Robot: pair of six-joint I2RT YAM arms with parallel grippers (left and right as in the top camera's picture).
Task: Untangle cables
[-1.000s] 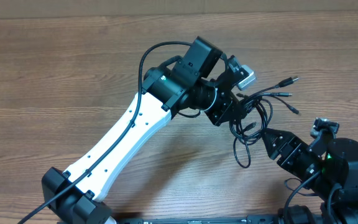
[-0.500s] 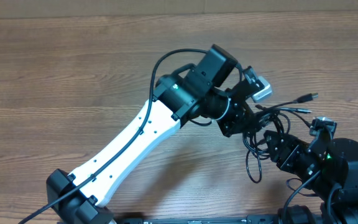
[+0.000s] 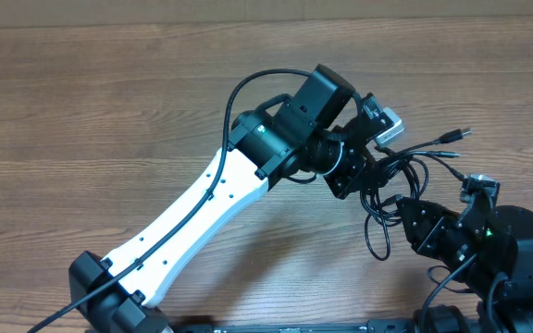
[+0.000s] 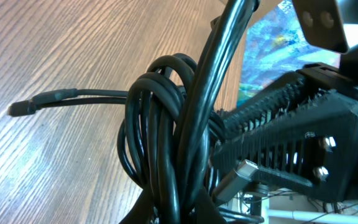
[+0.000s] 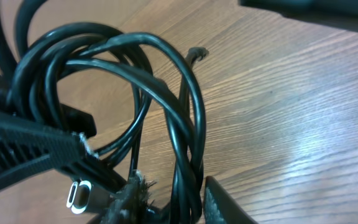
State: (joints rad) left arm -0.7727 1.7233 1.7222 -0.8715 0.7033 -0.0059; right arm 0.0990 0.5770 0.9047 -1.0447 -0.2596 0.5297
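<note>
The cables (image 3: 398,176) are a knotted bundle of thin black cords at the right of the wooden table, with plug ends (image 3: 459,135) sticking out to the right and a loop (image 3: 375,242) hanging toward the front. My left gripper (image 3: 370,176) is shut on the bundle from the left; in the left wrist view the cords (image 4: 166,130) fill the space between its fingers (image 4: 178,208). My right gripper (image 3: 403,215) is closing on strands of the same bundle from the lower right; in the right wrist view two twisted cords (image 5: 188,143) run between its fingers (image 5: 169,199). A silver plug (image 5: 79,193) shows there.
The wooden table (image 3: 109,111) stretches to the left and back. The white left arm (image 3: 202,213) crosses the middle diagonally. The right arm's black base (image 3: 516,250) sits at the front right corner.
The left arm has moved the bundle to the right and slightly forward, closer to the right gripper. The hanging loop has shifted with it. The left gripper stays shut on the cables; the right one is closing on them.
</note>
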